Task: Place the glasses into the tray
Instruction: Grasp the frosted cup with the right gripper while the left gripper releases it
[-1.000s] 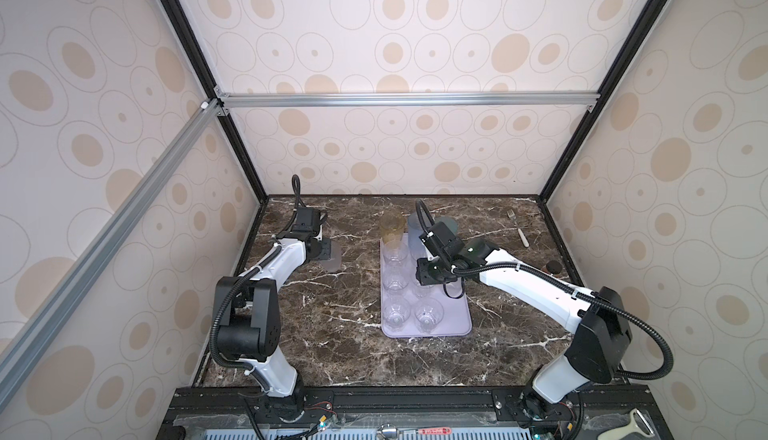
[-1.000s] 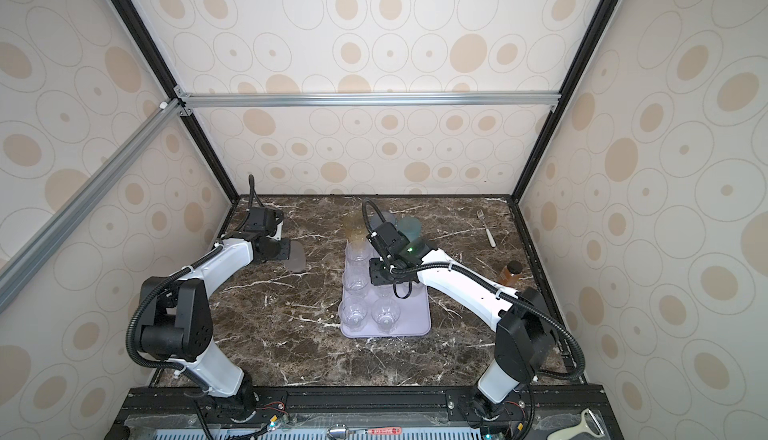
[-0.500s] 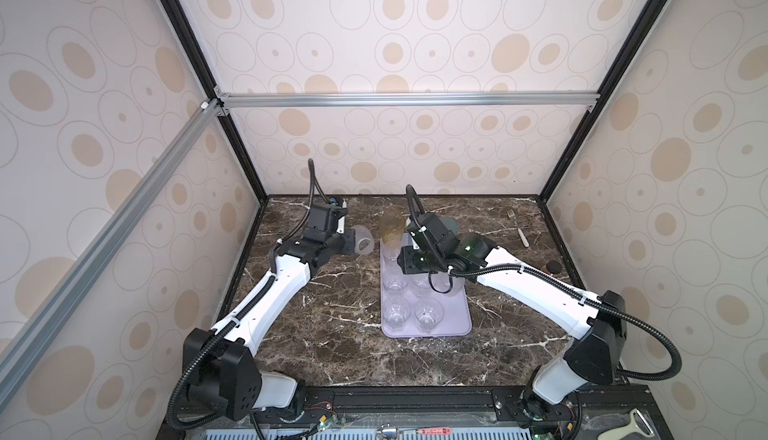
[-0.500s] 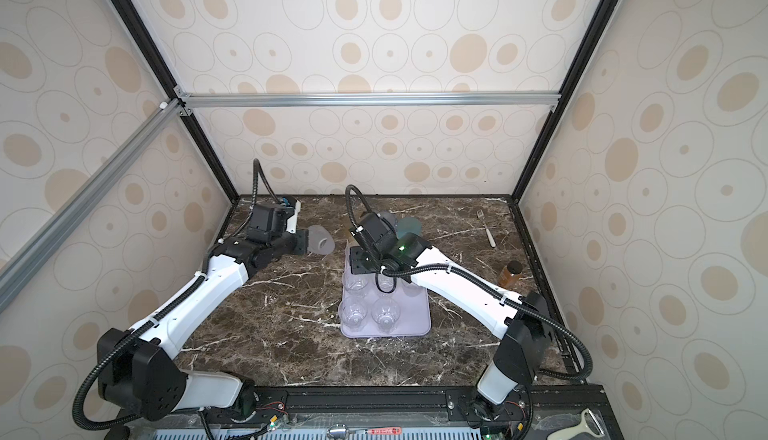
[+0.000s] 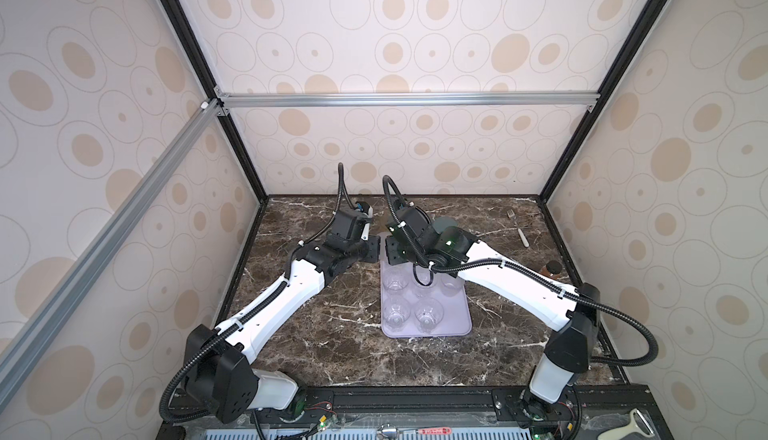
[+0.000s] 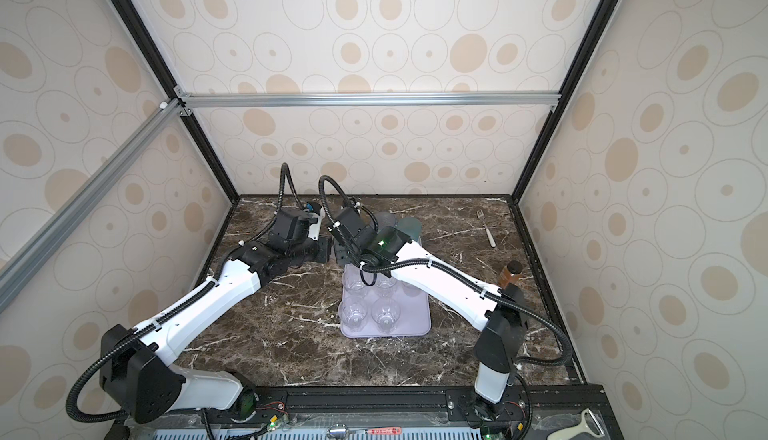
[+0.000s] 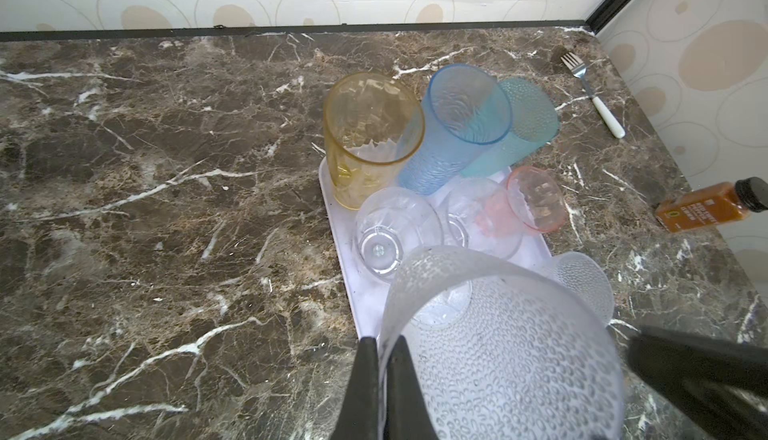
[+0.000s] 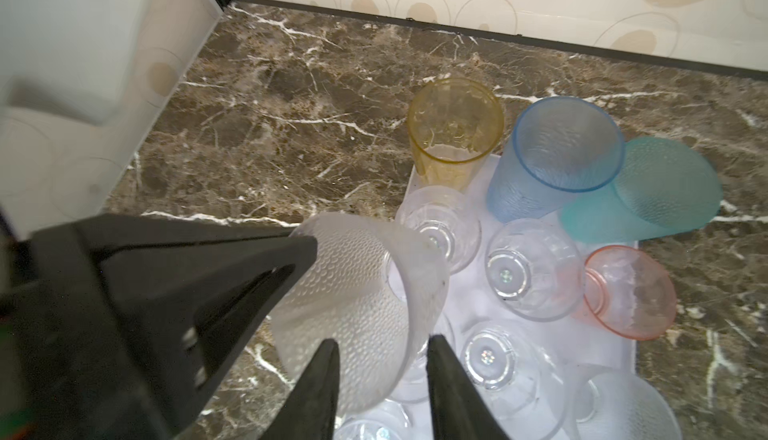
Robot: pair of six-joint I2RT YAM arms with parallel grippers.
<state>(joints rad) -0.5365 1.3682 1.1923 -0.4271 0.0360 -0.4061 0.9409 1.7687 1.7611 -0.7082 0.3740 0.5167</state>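
In the left wrist view my left gripper point(image 7: 384, 359) is shut on the rim wall of a frosted dimpled glass point(image 7: 511, 355), which hangs above the near-left part of the lavender tray point(image 7: 349, 259). My right gripper point(image 8: 380, 375) stands open, its fingers astride that same glass point(image 8: 353, 288) near the rim; I cannot tell whether they touch it. In both top views the two grippers point(image 5: 376, 249) point(image 5: 388, 246) meet at the tray's point(image 5: 461, 317) back left corner. On the tray stand amber point(image 7: 370, 134), blue point(image 7: 457, 126), pink point(image 7: 532, 199) and several clear glasses point(image 7: 386, 230). A teal one point(image 7: 528, 122) leans behind the blue.
A fork point(image 5: 517, 230) lies at the back right of the marble table. An amber bottle point(image 5: 550, 271) with a dark cap stands by the right wall. Enclosure walls close in the back and both sides. A peeler point(image 5: 631, 425) rests on the front rail.
My left arm has carried the frosted glass from the table's back left over to the tray's corner. The right gripper has moved from above the tray back and left to meet it.
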